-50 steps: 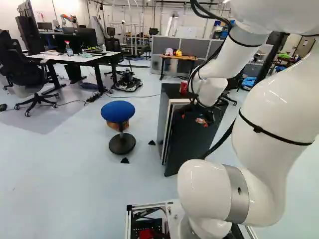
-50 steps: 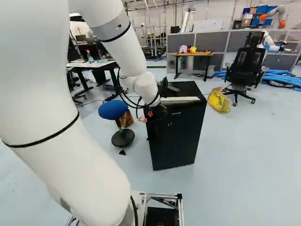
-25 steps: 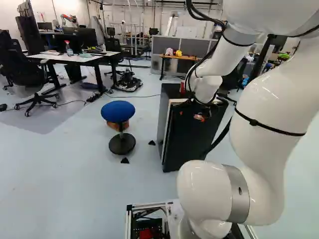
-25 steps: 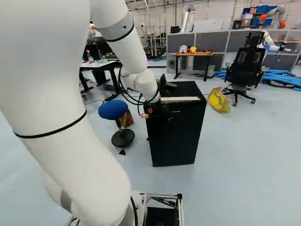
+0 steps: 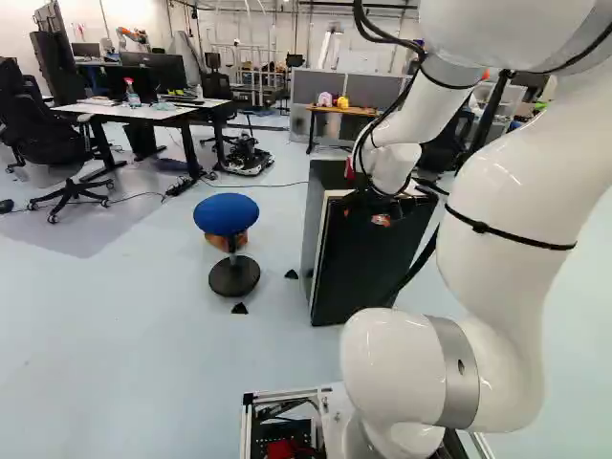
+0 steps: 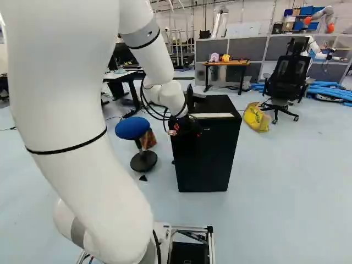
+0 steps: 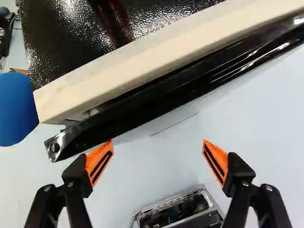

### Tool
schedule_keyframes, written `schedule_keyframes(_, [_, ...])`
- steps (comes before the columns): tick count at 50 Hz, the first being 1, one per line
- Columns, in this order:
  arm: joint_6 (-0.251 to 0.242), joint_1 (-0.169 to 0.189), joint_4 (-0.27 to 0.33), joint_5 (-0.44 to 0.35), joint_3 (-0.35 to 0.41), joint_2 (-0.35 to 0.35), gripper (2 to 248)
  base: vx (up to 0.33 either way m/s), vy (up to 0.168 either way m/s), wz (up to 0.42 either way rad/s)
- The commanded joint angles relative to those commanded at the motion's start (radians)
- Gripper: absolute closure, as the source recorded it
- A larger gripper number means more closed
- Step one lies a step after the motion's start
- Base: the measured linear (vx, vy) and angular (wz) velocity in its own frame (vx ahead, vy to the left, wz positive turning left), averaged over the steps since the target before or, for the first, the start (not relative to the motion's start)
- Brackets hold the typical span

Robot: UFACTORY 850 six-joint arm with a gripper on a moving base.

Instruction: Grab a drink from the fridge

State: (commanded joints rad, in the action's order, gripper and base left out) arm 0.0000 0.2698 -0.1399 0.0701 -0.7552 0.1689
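Note:
My gripper (image 6: 184, 127) is at the upper front of the black fridge (image 6: 206, 159) in the right base view. In the wrist view the gripper (image 7: 157, 142) stands wide open with nothing between its orange pads. Ahead of its fingers runs the glossy top edge of the fridge door (image 7: 156, 102); one fingertip is close to it, contact unclear. A narrow gap shows between door and the pale front rim of the fridge body (image 7: 142, 64). A red can (image 5: 350, 170), partly hidden by the arm, stands on the fridge in the left base view. The inside is hidden.
A blue stool (image 5: 227, 212) stands left of the fridge. Small black wedges (image 5: 239, 308) lie on the floor near it. A yellow bag (image 6: 256, 117) and an office chair (image 6: 288, 77) are to the right. Another robot (image 6: 318, 50) is far back.
The door's free side has swung toward the fridge body, narrowing the opening. My arm has shifted, with the gripper moving slightly forward alongside the door. The gripper has stayed open; the base has not moved.

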Motion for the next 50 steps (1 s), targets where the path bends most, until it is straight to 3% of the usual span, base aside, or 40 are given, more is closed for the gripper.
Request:
schedule_keyframes(20, [0.000, -0.007, 0.049, -0.009, -0.038, 0.032, 3, 0.000, 0.000, 0.000])
schedule_keyframes(50, [0.000, -0.007, 0.049, -0.035, -0.038, 0.032, 3, 0.000, 0.000, 0.000])
